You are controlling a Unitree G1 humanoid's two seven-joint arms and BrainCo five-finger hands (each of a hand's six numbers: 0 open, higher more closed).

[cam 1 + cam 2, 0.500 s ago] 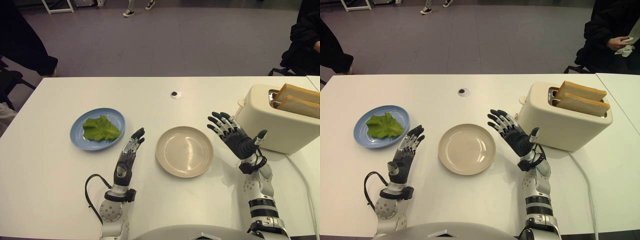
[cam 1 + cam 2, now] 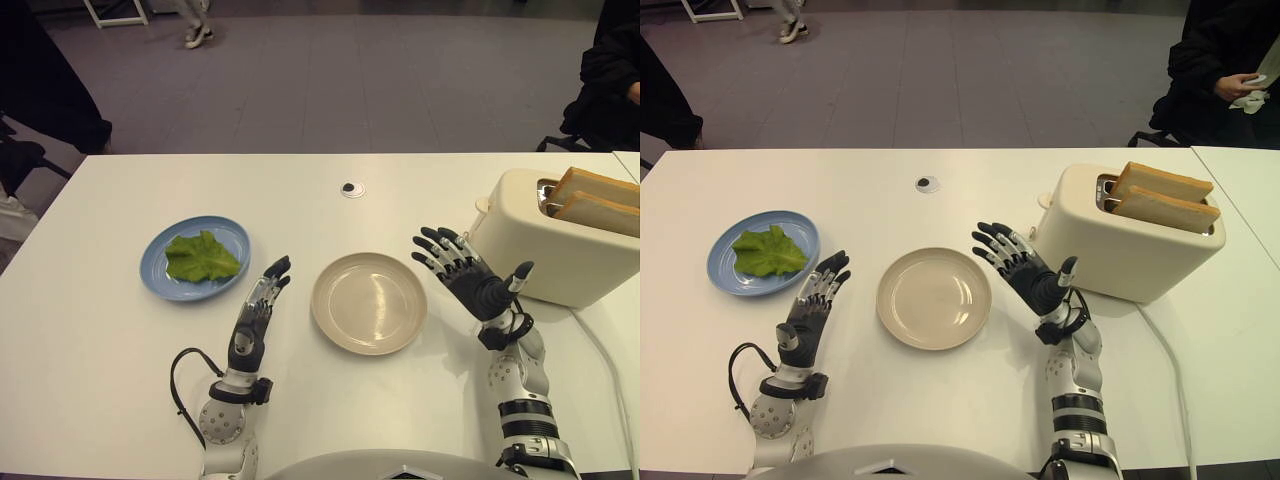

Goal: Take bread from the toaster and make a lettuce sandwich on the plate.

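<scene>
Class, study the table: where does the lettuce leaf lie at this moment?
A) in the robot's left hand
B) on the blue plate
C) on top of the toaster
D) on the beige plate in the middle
B: the lettuce leaf lies flat on the blue plate, which stands to the left of the beige plate.

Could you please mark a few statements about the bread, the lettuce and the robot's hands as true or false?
1. Two slices of bread stand in the toaster. True.
2. The lettuce lies on the beige plate. False: it lies on the blue plate, to the left of the beige plate.
3. The right hand grips a slice of bread. False: it is open beside the toaster and holds nothing.
4. The left hand is open and holds nothing. True.
</scene>
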